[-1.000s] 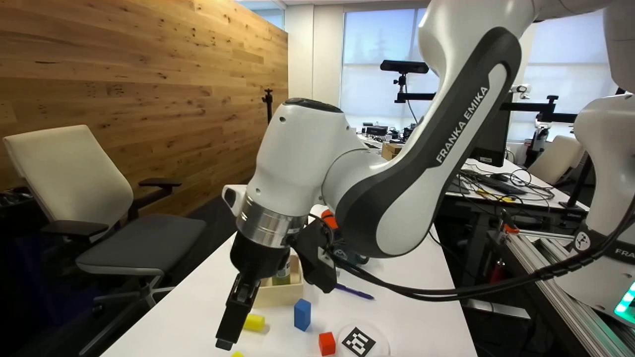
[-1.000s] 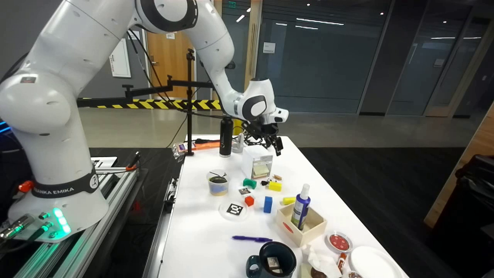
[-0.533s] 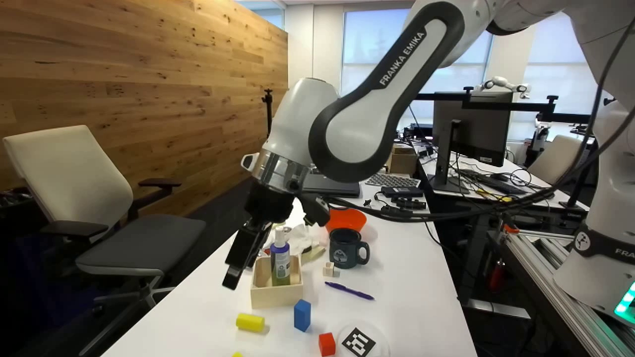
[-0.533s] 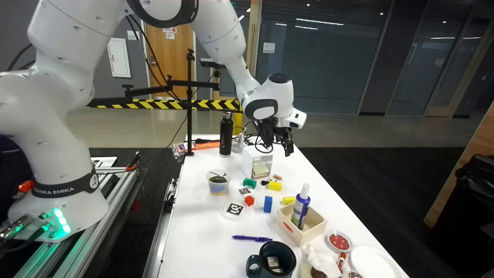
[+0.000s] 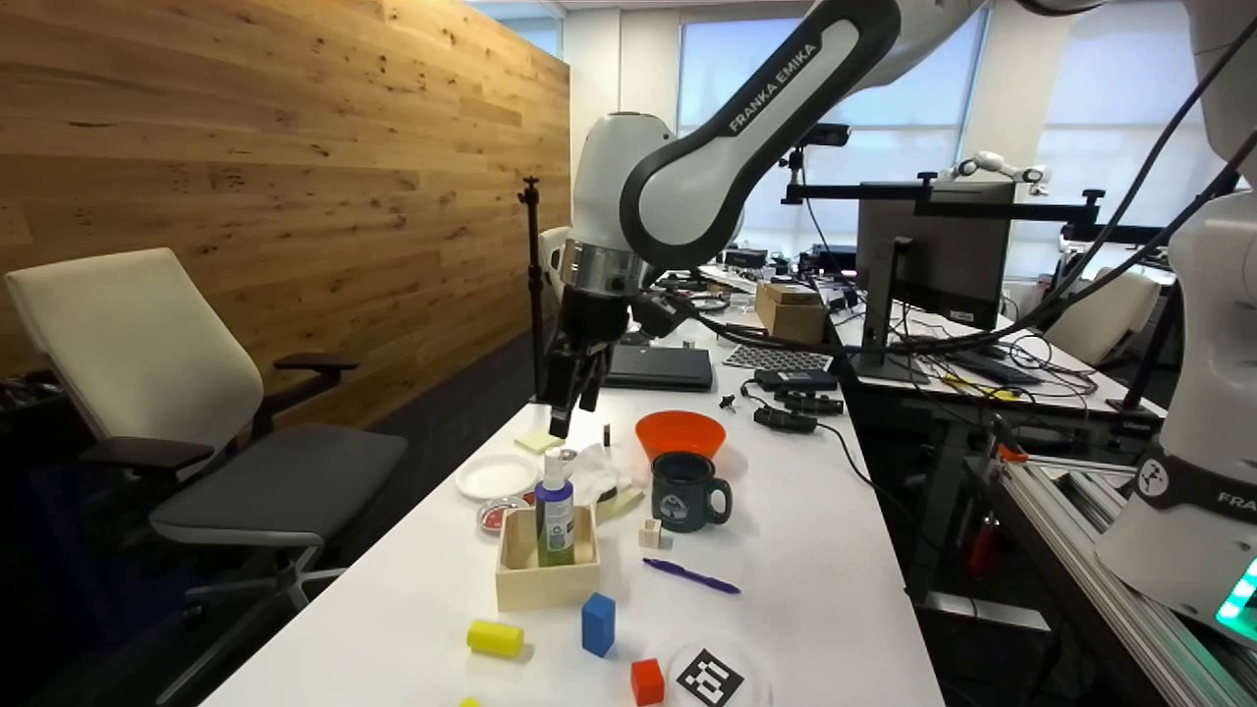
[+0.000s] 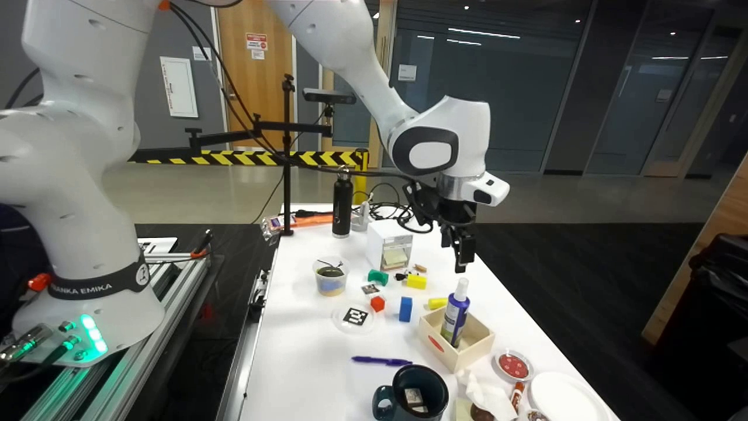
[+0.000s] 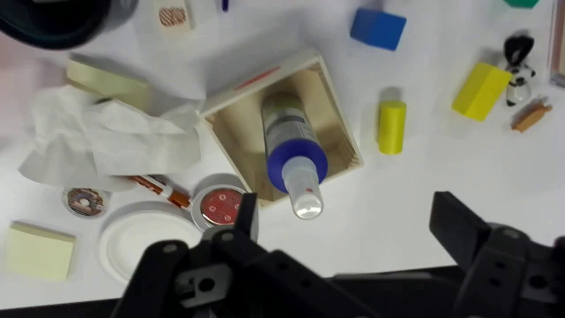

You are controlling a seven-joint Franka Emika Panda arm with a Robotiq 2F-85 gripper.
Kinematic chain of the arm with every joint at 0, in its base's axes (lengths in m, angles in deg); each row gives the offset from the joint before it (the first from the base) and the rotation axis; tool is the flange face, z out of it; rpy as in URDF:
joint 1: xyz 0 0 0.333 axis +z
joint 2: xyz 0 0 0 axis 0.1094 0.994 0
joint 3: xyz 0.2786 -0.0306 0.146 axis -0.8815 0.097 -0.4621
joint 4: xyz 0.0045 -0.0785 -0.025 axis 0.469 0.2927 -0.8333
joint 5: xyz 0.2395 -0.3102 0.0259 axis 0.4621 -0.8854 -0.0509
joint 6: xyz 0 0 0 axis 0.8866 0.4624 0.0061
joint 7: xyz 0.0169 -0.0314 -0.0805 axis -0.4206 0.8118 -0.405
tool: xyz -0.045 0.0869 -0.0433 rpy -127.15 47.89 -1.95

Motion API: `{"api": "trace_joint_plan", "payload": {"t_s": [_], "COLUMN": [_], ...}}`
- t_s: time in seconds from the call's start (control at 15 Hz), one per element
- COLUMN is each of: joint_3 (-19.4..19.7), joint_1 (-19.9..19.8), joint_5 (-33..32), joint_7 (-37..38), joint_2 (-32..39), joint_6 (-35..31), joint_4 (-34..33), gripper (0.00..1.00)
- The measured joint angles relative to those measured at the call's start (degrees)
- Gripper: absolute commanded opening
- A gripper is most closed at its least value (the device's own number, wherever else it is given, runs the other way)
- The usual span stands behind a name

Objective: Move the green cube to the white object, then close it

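Green block (image 6: 378, 277) is seen between the long edges of the counter (image 6: 310, 380), just beside the white box (image 6: 386, 243); the gripper (image 7: 344, 211), spread wide, is held toward the edge farther from the arm's base (image 6: 117, 321)

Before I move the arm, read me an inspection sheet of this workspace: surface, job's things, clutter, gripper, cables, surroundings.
Surface: white table, with small items spread along it.
Job's things: green block on the table near the white box, which is likely the white object; whether that box is shut, I cannot tell.
Clutter: spray bottle in the wooden box, blue block, red block, yellow cylinder, dark mug, purple pen, orange bowl, crumpled tissue.
Gripper: open, raised off the table, holding nothing.
Cables: black cables hang in a loop from the arm; corded connectors lie on the table.
Surroundings: office chair, wooden wall, monitor.
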Motion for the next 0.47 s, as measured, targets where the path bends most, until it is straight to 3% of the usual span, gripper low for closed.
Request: {"api": "trace_joint_plan", "payload": {"t_s": [0.27, 0.47], "joint_3": [0.1, 0.1], "joint_1": [-0.2, -0.3], "joint_5": [-0.3, -0.1], "joint_7": [-3.3, -4.6], "joint_2": [-3.7, -4.8], "joint_6": [12.9, 16.8], "joint_4": [0.1, 0.1], "gripper": [1.0, 1.0]}}
